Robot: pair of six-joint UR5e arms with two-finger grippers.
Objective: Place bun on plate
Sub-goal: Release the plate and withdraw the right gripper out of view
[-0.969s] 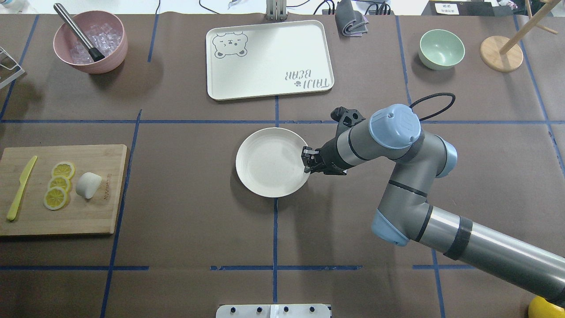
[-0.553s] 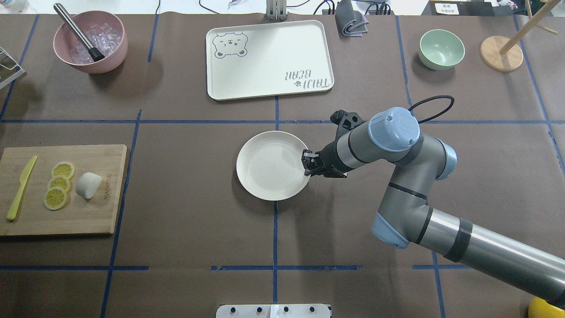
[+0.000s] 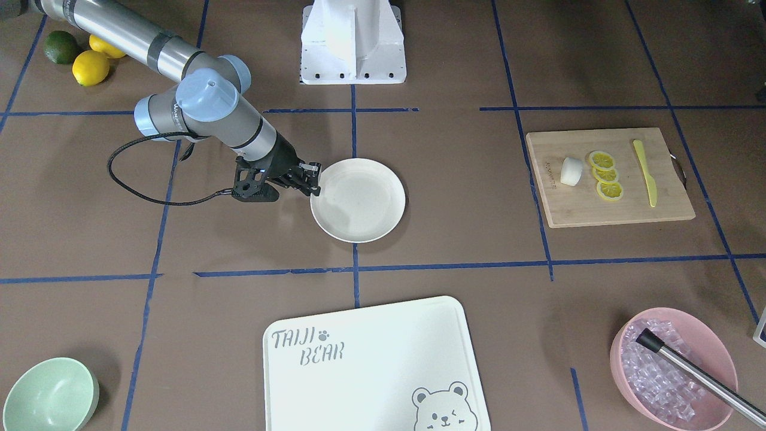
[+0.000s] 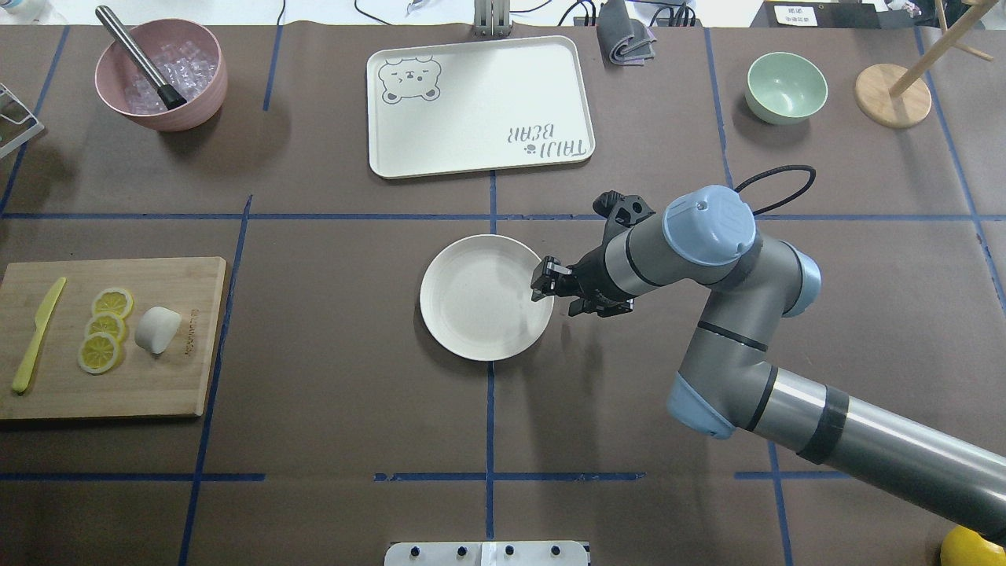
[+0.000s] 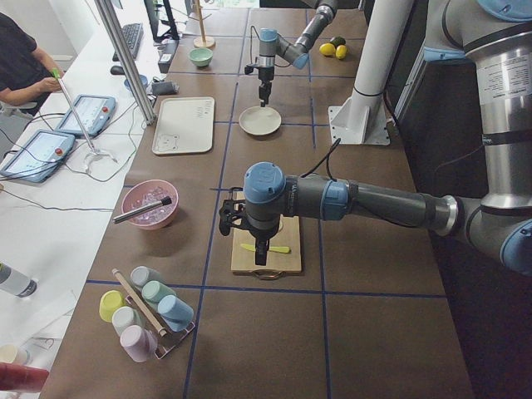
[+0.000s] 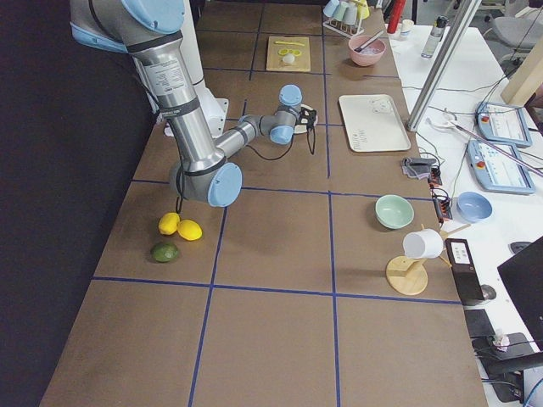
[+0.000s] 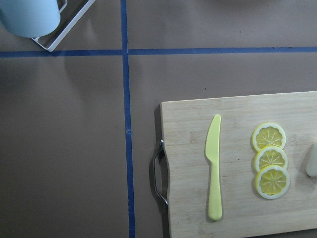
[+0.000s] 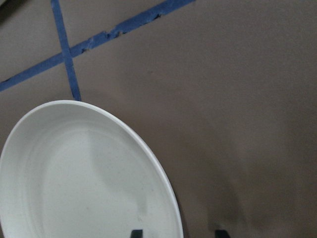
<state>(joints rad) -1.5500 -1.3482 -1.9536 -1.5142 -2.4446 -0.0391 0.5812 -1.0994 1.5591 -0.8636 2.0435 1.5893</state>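
The white bun (image 4: 157, 328) lies on a wooden cutting board (image 4: 157, 385) at the table's left, next to three lemon slices (image 4: 104, 328); the front-facing view shows the bun (image 3: 571, 170) too, and the left wrist view catches only the bun's edge (image 7: 312, 161). The cream plate (image 4: 471, 314) sits empty at mid-table. My right gripper (image 4: 552, 292) is at the plate's right rim, open, its fingertips (image 8: 136, 232) straddling the rim of the plate (image 8: 74, 183). My left gripper (image 5: 260, 252) hangs over the board; I cannot tell whether it is open or shut.
A yellow knife (image 4: 35, 334) lies on the board. The bear-printed tray (image 4: 479, 106) is beyond the plate, a pink bowl of ice (image 4: 161, 75) far left, a mint bowl (image 4: 786, 86) and a wooden stand (image 4: 892, 94) far right. Lemons and a lime (image 3: 78, 57) lie by the right arm.
The plate slid slightly toward the robot's side. The right wrist has since shifted a little to the right, with its gripper still at the plate's rim. Bun unmoved.
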